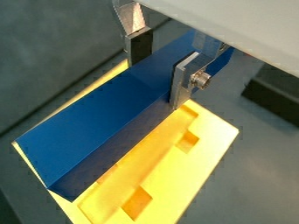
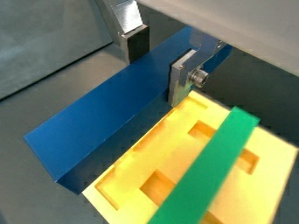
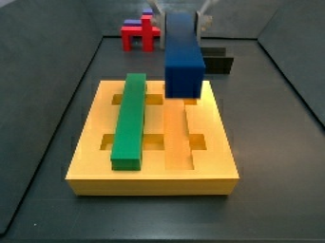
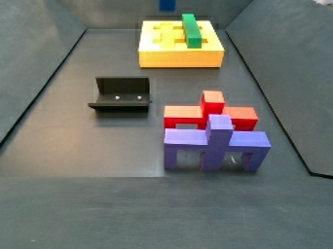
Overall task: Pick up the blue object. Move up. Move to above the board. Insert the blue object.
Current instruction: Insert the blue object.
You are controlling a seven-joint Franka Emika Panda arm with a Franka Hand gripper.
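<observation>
- Above the board, upper centre of a side view, the hand grips the blue object between its fingers, with the bar about level.
- Likely best: keep the bar level and align it lengthwise over the empty groove beside the green bar before descending slowly.

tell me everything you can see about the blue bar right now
The blue bar is a long, straight, dark-blue rectangular block with a smooth matte surface. The pincer clamps it near its middle between silver fingers. It hangs about level over the yellow board, near an empty groove, beside the green bar already seated.
</observation>
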